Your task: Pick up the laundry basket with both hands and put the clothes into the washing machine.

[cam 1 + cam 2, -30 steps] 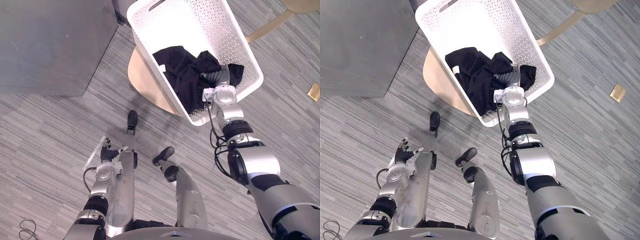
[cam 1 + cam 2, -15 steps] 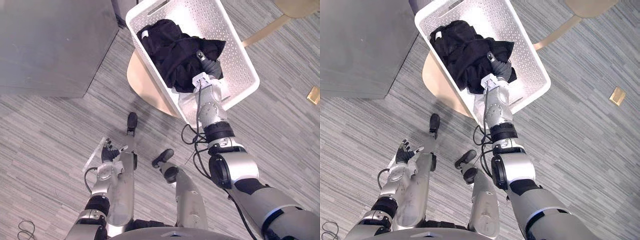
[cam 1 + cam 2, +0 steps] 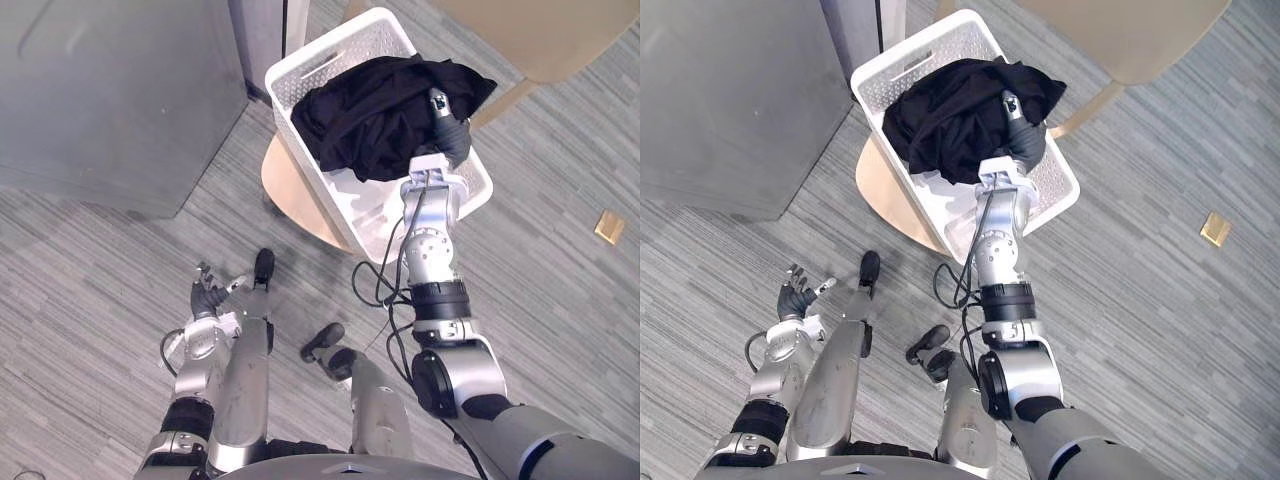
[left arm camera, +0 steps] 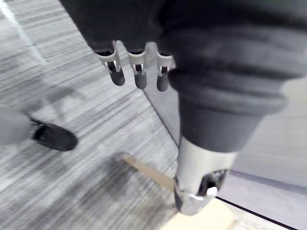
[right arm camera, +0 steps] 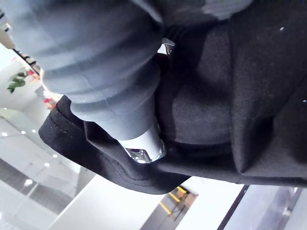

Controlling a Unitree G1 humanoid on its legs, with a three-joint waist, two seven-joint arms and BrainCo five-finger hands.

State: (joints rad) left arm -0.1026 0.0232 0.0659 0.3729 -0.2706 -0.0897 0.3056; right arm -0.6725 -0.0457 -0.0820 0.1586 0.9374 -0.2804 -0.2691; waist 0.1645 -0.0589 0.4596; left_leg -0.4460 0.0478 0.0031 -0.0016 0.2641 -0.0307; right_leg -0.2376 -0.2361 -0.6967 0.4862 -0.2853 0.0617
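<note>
perforated plastic basket (image 3: pixel 355 45), matt cloth (image 3: pixel 380 110)

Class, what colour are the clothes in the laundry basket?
The clothes are black, clearest in the left eye view, against the white basket.

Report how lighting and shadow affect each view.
Left eye view: even light, black clothes a nearly featureless dark mass against the white basket; right wrist view: clothes dark against a bright, spot-lit background; left wrist view: carpet unevenly lit, with dark shadows and bright patches.
</note>
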